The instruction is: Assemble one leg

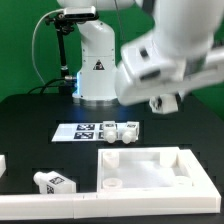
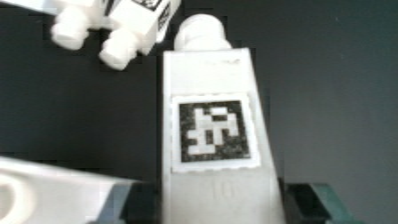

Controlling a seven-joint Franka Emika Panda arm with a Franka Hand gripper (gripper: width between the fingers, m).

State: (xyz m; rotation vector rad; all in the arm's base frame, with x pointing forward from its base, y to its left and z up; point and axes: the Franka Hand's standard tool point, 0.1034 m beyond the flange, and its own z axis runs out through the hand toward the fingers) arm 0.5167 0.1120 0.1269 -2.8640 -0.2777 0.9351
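Note:
In the wrist view a white leg with a black-and-white tag on its face stands lengthwise between my dark fingers. My gripper is shut on its near end. In the exterior view my gripper hangs blurred above the table, beyond the far edge of the large white panel. The held leg is hard to make out there. Two more legs lie side by side at the marker board's right end, and they also show in the wrist view. Another leg lies at the front left.
The marker board lies mid-table in front of the robot base. The panel's raised rim and corner socket are near the front; a corner of it shows in the wrist view. A white part sits at the left edge.

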